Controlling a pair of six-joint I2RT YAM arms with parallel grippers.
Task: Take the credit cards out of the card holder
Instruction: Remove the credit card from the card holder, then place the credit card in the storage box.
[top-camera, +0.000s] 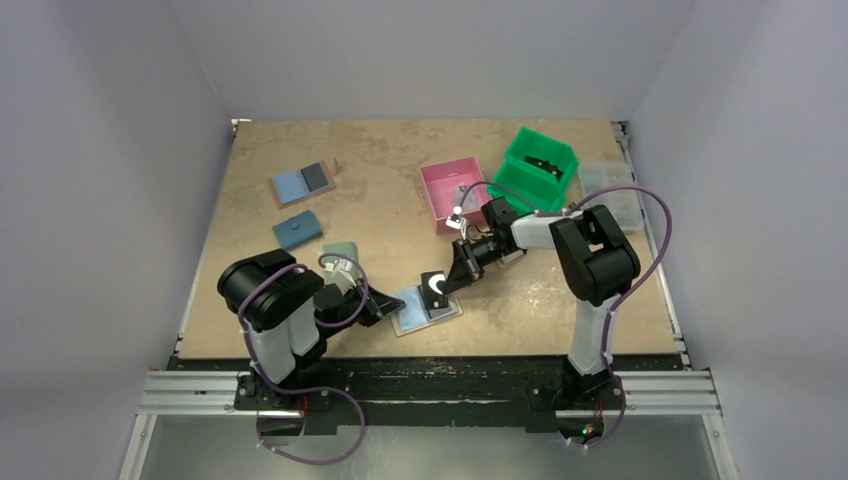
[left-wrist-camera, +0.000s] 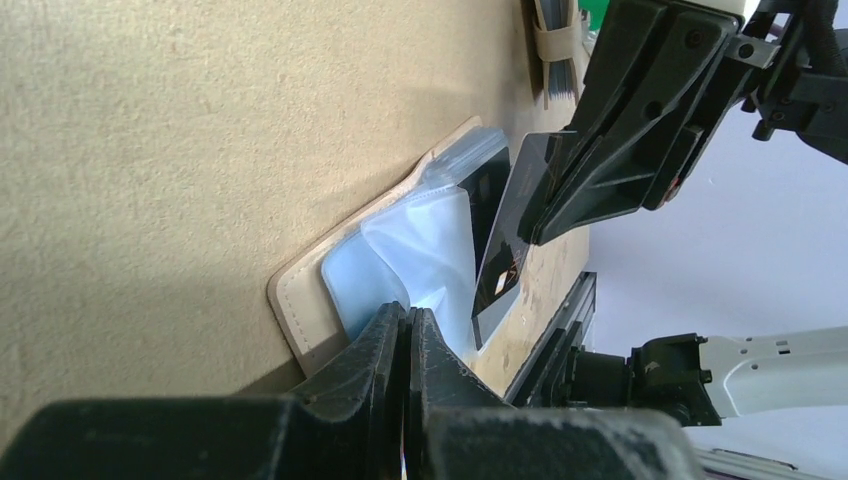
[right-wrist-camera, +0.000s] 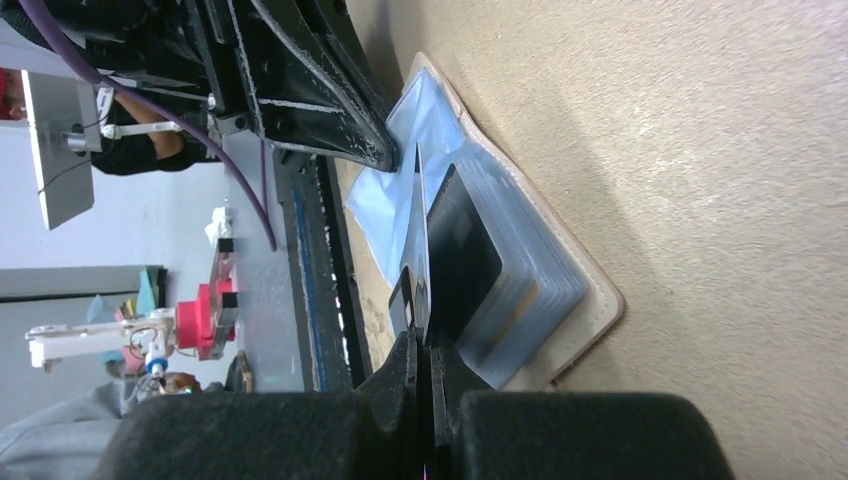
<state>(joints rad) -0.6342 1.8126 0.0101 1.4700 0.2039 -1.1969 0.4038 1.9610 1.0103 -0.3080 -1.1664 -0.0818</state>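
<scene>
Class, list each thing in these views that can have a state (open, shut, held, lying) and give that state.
card holder: open, lying flat on the table.
dark credit card: tilted up over the card holder, gripped.
right gripper: shut on the dark credit card.
left gripper: shut, tips against the card holder's pale blue side.
far holder: open, flat.
blue wallet: folded shut.

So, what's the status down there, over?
Left gripper shut, tips at card holder's pale blue side. Right gripper shut on dark card, tilted up off holder. Nothing seen blocking the card.
</scene>
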